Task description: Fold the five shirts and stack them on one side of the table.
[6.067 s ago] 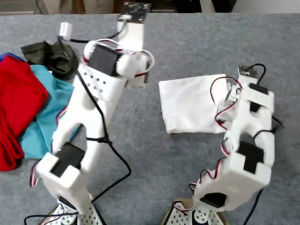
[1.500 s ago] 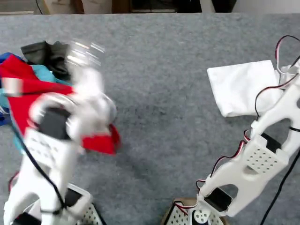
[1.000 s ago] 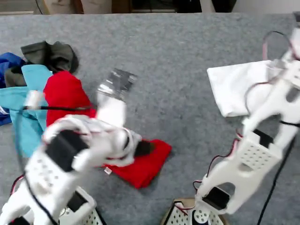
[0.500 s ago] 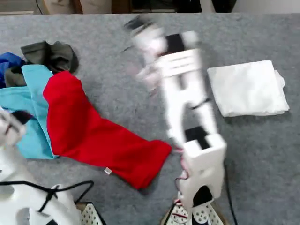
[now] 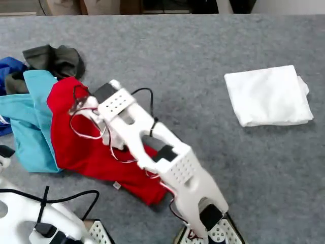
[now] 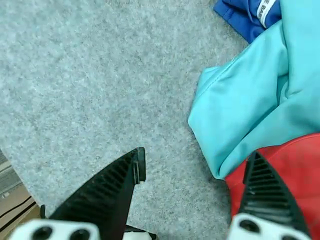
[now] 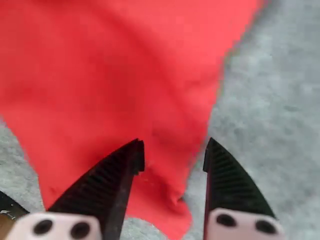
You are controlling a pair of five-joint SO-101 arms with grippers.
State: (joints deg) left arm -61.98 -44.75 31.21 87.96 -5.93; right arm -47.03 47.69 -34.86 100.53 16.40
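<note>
High view, table [image 5: 203,46]: grey felt top, with loose shirts at the left and one folded shirt at the right.
Right arm [image 5: 167,157]: stretches from its base at the near edge out to the left, over the red shirt. Half a second ago it was blurred over the far middle of the table.
Red shirt [image 5: 84,152]: lies spread out left of centre, its left edge overlapping the teal shirt. It lies much as it did half a second ago; earlier it was bunched under the left arm.
Teal shirt [image 5: 28,127]: lies unfolded at the left edge, partly under the red shirt.
White shirt [image 5: 268,95]: folded, at the right, further right than it was earlier.
Left arm [image 5: 20,213]: drawn back to the near left corner.
Dark shirt [image 5: 56,58]: crumpled at the far left.
Blue shirt [image 5: 9,68]: bunched at the left edge, beside the teal shirt.
Right gripper [image 7: 173,145]: fingers spread apart over the red shirt's [image 7: 100,65] edge, holding nothing.
Left gripper [image 6: 196,154]: fingers wide apart and empty, above bare felt beside the teal shirt [image 6: 250,110].
</note>
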